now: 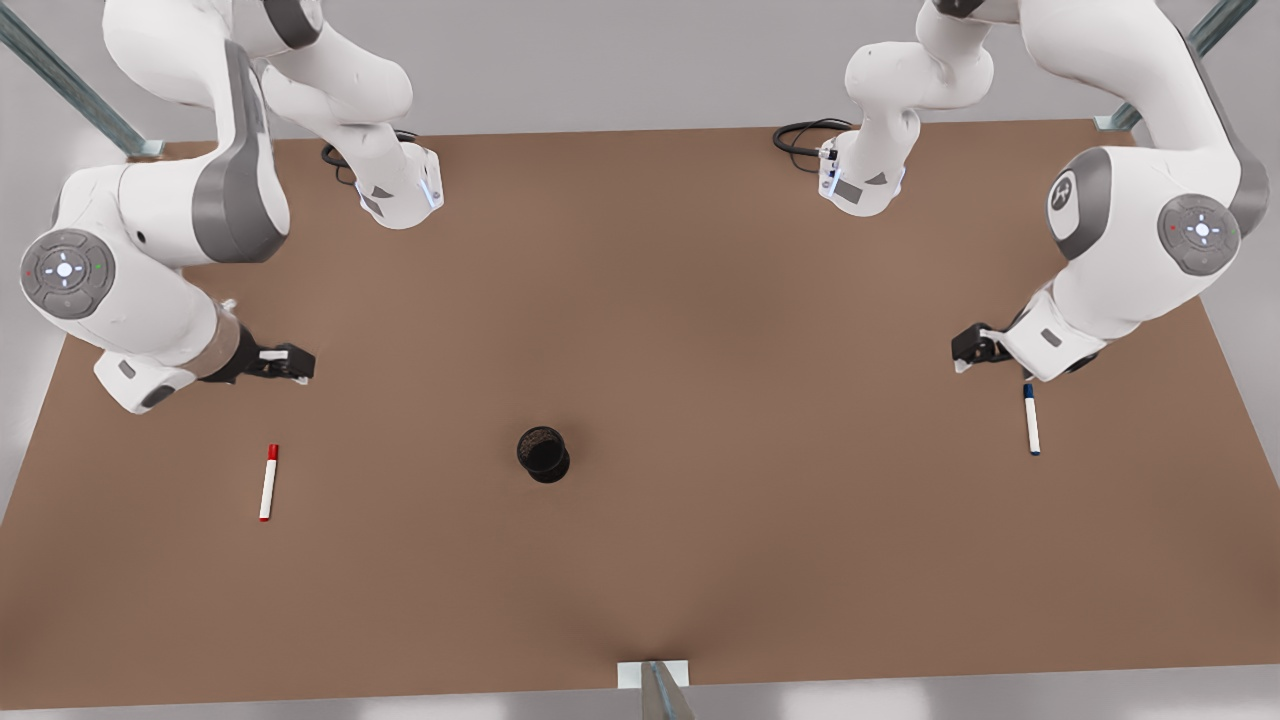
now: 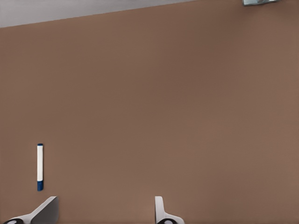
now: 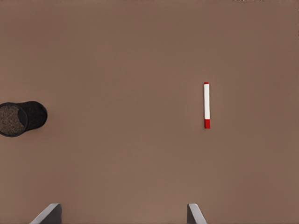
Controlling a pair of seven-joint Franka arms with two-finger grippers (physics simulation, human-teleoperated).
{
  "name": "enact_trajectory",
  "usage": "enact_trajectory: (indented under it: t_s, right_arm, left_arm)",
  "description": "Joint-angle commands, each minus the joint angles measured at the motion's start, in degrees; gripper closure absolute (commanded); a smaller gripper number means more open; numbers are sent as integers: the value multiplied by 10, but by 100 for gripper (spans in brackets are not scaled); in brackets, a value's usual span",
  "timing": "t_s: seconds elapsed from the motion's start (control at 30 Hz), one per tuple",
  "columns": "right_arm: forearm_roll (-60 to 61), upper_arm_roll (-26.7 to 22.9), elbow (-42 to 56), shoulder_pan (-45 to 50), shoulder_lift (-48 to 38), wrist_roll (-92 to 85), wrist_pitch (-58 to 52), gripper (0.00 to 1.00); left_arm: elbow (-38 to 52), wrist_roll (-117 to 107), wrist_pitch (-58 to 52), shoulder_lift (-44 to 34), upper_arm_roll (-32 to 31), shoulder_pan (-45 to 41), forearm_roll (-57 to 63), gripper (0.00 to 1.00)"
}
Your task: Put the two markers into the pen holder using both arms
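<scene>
The red-capped marker [image 1: 268,483] lies flat on the brown table [image 1: 700,560] at the front view's left, also the red-capped marker [image 3: 206,105]. My right gripper [image 1: 292,363] [image 3: 124,211] hovers open a little behind it. At the front view's right lies the blue-capped marker [image 1: 1031,419] [image 2: 40,166], with my left gripper [image 1: 966,349] [image 2: 105,209] open just behind and beside it. The black mesh pen holder [image 1: 543,453] [image 3: 21,118] stands upright near the table's middle, between the two markers. Neither gripper touches anything.
Both arm bases [image 1: 400,190] [image 1: 860,180] sit at the table's far edge with black cables [image 1: 805,135] beside them. Metal frame struts [image 1: 70,85] rise at the far corners, and a bracket [image 1: 655,680] sits at the near edge.
</scene>
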Motion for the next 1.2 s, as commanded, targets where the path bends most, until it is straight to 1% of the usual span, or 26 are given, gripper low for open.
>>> enact_trajectory:
  t_s: [0.0, 0.1, 0.13, 0.17, 0.2, 0.23, 0.3, 0.33, 0.37, 0.43, 0.5, 0.57, 0.7, 0.87, 0.97, 1.0, 1.07, 1.13, 1.17]
  right_arm:
    - [-4, 0, 2, -7, 11, 19, 84, 0]
    - [-3, 0, 3, -8, 24, 19, 96, 0]
    - [-2, -1, 2, -8, 28, 24, 96, 0]
    - [-2, 1, 1, -7, 31, 27, 97, 0]
    - [27, -1, 1, -12, 52, 18, 100, 0]
    - [30, 0, 1, -27, 77, -2, 131, 0]
    - [29, 0, 1, -39, 108, -13, 169, 0]
    - [26, -1, 0, -48, 139, -14, 204, 0]
    - [24, -1, 0, -65, 165, -35, 235, 0]
    - [16, -1, 0, -82, 191, -69, 265, 0]
    - [-17, -1, 0, -96, 216, -89, 288, 0]
    - [-15, -1, -1, -110, 237, -108, 300, 0]
    - [-5, 4, -12, -132, 263, -109, 321, 0]
    - [-5, 6, -40, -156, 276, -156, 342, 0]
    - [-5, 6, -62, -173, 280, -195, 382, 0]
    - [-5, 6, -68, -181, 284, -197, 384, 0]
    - [-5, 6, -69, -188, 292, -205, 392, 0]
    - [-5, 6, -68, -200, 308, -241, 419, 0]
    - [-5, 6, -68, -200, 311, -241, 419, 0]
  left_arm:
    - [1, 26, 5, 2, 0, 0, 0, 0]
    - [0, 26, 5, 11, 7, 4, 0, 0]
    - [0, 26, 15, 40, 9, 36, -1, 0]
    - [-1, 28, 51, 66, 8, 63, -6, 0]
    - [-1, 29, 86, 94, 8, 84, -6, 0]
    - [-5, 33, 118, 113, 8, 98, -6, 0]
    - [-6, 117, 174, 156, 8, 140, -35, 0]
    - [-15, 154, 211, 173, 9, 147, -39, 0]
    - [-62, 190, 281, 175, 10, 147, -36, 0]
    - [-126, 278, 382, 175, 12, 154, -33, 0]
    - [-194, 312, 468, 174, 22, 158, 9, 0]
    - [-224, 312, 469, 174, 21, 179, 6, 0]
    - [-227, 345, 469, 179, 25, 196, 8, 0]
    - [-227, 330, 469, 223, 25, 224, 6, 0]
    - [-227, 309, 468, 226, 25, 232, 6, 0]
    - [-227, 313, 468, 227, 25, 236, 6, 5]
    - [-227, 315, 469, 232, 25, 238, 8, 18]
    - [-226, 333, 469, 238, 25, 238, 8, 28]
    - [-225, 334, 469, 239, 25, 236, 8, 31]
